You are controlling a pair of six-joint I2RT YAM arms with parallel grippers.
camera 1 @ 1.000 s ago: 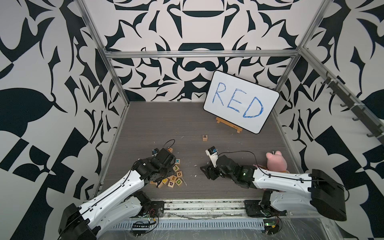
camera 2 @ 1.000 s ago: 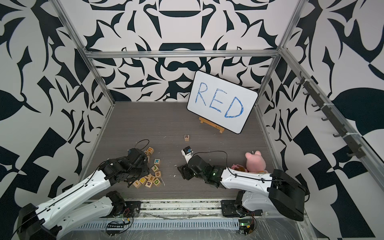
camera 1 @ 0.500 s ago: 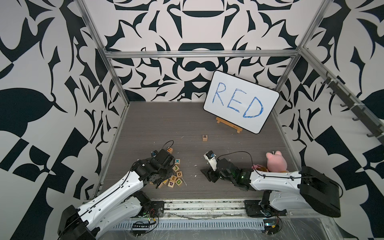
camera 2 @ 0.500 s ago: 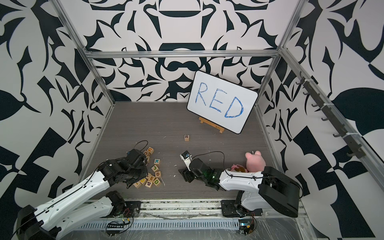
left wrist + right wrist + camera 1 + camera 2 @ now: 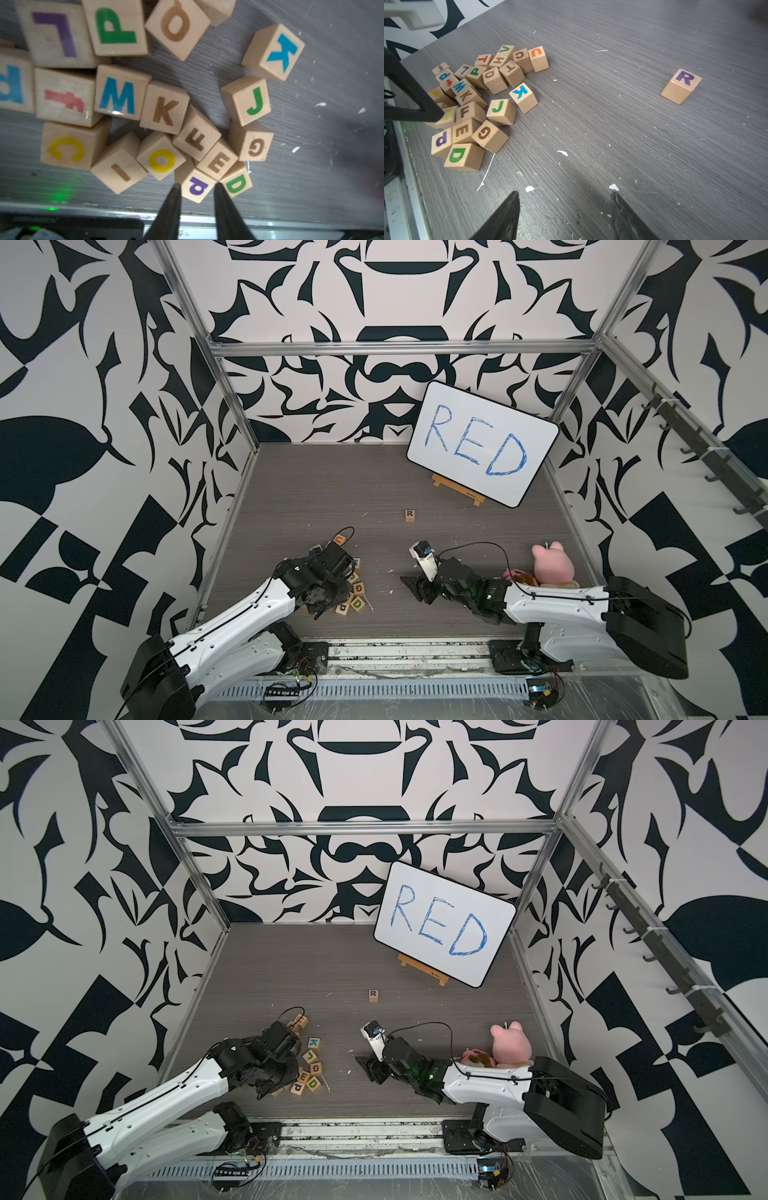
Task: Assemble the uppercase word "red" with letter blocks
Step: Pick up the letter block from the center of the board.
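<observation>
Left tool (image 5: 196,185) has just narrowed. Its tips are above the blocks, not around the purple block (image 5: 197,190) or the E (image 5: 218,164) or D (image 5: 235,184) touching it, and it grips nothing. Right tool (image 5: 564,192) gapes over the table (image 5: 633,135). R (image 5: 409,515) stands well apart.

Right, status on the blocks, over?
Left gripper narrow, above the blocks, astride none, empty; right gripper open, empty. R block stands alone. E block and D block pressed against purple small-letter block.

White board (image 5: 482,443) with blue handwritten "RED" propped on small wooden easel (image 5: 457,491); pink plush toy (image 5: 550,566) near bench (image 5: 332,489) edge.
</observation>
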